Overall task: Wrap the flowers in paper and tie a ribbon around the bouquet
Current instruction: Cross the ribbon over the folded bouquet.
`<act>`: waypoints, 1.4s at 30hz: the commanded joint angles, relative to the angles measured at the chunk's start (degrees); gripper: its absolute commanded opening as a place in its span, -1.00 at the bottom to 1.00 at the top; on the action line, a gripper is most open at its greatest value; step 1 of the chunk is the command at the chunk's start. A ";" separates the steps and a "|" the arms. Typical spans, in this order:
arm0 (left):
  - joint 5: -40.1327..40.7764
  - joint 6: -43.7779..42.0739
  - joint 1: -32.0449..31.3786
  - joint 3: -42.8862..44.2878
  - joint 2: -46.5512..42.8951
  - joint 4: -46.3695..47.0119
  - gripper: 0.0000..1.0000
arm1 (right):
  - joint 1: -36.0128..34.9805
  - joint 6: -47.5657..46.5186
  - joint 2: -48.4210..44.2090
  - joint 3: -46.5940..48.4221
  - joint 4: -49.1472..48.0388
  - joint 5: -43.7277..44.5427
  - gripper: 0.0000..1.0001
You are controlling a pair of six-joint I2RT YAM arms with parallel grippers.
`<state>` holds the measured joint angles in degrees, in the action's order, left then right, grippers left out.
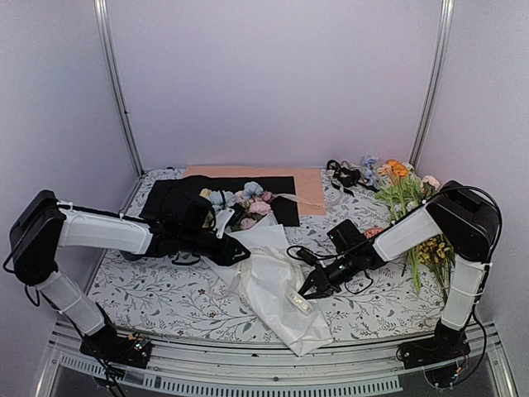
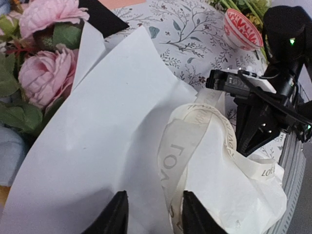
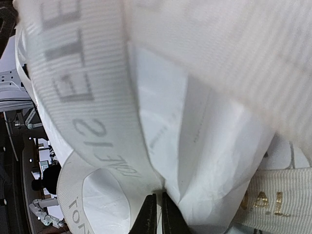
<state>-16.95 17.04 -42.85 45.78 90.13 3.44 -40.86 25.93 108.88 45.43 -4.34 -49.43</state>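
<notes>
Left wrist view: my left pincer (image 2: 155,209) stands released, fingers either side of the cream-white lettered ribbon (image 2: 176,146). The ribbon lies slack over the white paper-cone bouquet (image 2: 97,126) on the floral-print counter (image 2: 195,44). My right pincer (image 2: 247,146) is clenched on the ribbon. Pulling now could slide the loop off the cone's narrow end.

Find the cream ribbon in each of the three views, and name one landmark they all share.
Top external: the ribbon shows as a short cream strip, lower centre.
Left wrist: the ribbon loops through the centre, with grey lettering on it.
Right wrist: the ribbon fills the upper left, very close and partly blurred.
Shared landmark: the white paper, lying right behind the ribbon in every view.
</notes>
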 commanded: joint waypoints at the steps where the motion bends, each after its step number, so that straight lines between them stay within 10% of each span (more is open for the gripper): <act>1: 5.55 1.11 0.03 1.54 -3.20 -5.64 -0.03 | 0.34 -0.10 2.13 -1.13 2.81 4.45 -0.85; 10: 20.28 5.94 -10.00 5.19 -9.56 -22.94 0.31 | 0.32 0.00 2.30 -1.16 2.41 4.25 -0.85; 17: 21.98 13.89 -15.20 5.78 -8.06 -24.99 -0.66 | 0.32 -0.09 2.30 -1.06 2.39 4.25 -0.85; 25: 21.58 13.49 -15.91 6.82 -3.57 -25.29 -0.31 | 0.31 -0.21 2.30 -0.80 2.89 4.30 -0.85; 42: 16.63 8.69 -17.57 9.16 -2.36 -21.04 -0.81 | 0.34 -0.10 2.48 -0.87 2.77 4.34 -0.85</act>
<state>0.78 27.53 -58.87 53.54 88.51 -18.72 -40.86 25.93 108.97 45.43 -4.40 -49.60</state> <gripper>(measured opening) 0.097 0.075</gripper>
